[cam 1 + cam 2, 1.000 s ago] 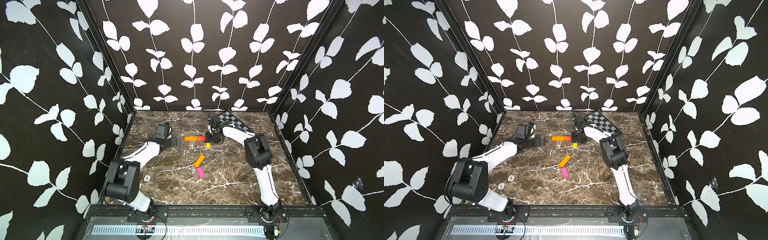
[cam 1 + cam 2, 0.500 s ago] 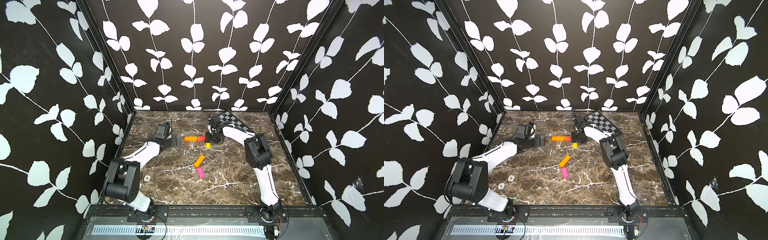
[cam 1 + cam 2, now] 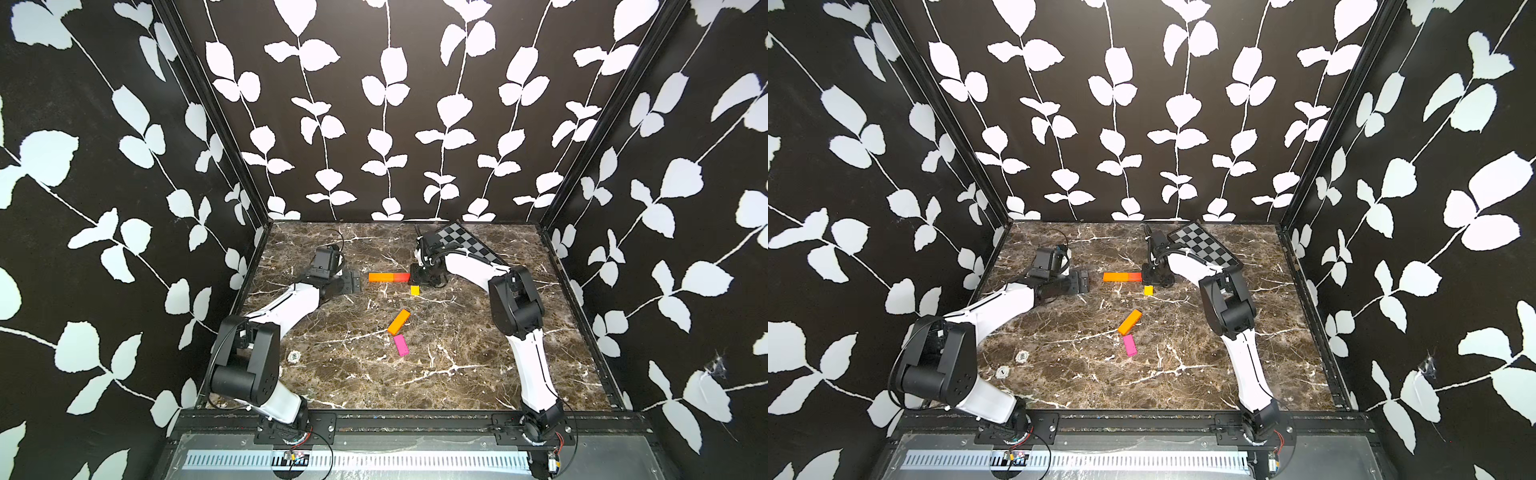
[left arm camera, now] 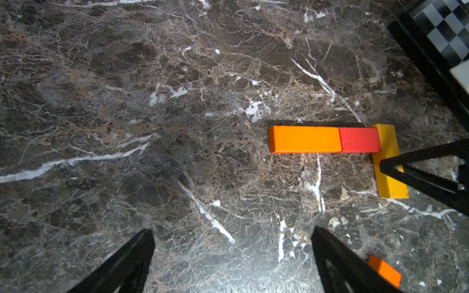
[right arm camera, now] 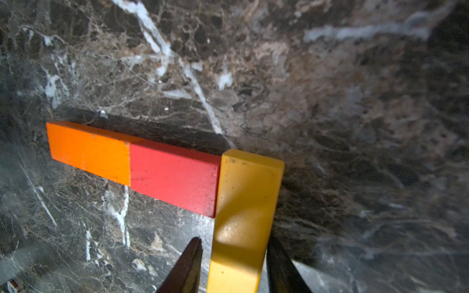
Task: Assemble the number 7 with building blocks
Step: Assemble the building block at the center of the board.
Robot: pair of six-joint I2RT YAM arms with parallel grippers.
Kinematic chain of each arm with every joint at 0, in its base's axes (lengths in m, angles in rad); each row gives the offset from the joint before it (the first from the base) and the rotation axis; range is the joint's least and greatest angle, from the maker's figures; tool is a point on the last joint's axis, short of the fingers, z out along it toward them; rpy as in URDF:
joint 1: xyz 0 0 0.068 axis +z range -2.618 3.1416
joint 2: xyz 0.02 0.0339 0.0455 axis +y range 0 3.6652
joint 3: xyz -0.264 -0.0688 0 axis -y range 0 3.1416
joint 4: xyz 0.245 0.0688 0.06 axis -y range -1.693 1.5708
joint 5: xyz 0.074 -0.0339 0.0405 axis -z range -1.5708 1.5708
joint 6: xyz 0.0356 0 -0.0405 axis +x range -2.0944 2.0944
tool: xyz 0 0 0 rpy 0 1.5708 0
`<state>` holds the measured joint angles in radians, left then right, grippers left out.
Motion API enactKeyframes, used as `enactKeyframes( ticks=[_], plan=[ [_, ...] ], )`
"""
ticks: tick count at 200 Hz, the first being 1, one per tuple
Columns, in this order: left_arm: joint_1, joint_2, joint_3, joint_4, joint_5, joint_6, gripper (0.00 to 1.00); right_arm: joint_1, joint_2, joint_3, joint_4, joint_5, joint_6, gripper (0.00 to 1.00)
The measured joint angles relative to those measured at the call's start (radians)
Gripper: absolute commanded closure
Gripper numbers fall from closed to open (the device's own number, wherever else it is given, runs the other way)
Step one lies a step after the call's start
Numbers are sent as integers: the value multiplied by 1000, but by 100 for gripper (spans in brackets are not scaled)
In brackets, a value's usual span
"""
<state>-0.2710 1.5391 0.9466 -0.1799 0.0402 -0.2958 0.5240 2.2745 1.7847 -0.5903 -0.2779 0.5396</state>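
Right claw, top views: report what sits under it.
The yellow block; only its near end pokes out from under the right claw, the rest is covered. The right wrist view shows it lying on the marble table, butting the red block.

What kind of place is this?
Likely a robot test cell: leaf-patterned walls enclose a marble-look table, with left arm and right arm mounted at its front, plus a checkered board.

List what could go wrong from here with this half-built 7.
1. The right gripper closely straddles the yellow block. A finger catching it on the way up could twist it off the red block's end and break the corner.
2. The loose orange block and pink block lie askew, nearly end to end. Picking one may knock the other.
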Motion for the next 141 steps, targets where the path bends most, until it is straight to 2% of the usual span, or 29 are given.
enactKeyframes(
  ticks=[84, 100, 123, 132, 141],
  plan=[
    [0, 0, 0, 0, 0, 0, 1, 0, -8, -12, 15, 1, -1, 51],
    [0, 0, 0, 0, 0, 0, 1, 1, -11, -18, 22, 0, -1, 44],
    [0, 0, 0, 0, -1, 0, 1, 5, -18, -24, 27, 5, -1, 41],
    [0, 0, 0, 0, -1, 0, 1, 6, -21, -27, 27, 8, -2, 32],
    [0, 0, 0, 0, -1, 0, 1, 6, -27, -33, 28, 7, -3, 30]
  ],
)
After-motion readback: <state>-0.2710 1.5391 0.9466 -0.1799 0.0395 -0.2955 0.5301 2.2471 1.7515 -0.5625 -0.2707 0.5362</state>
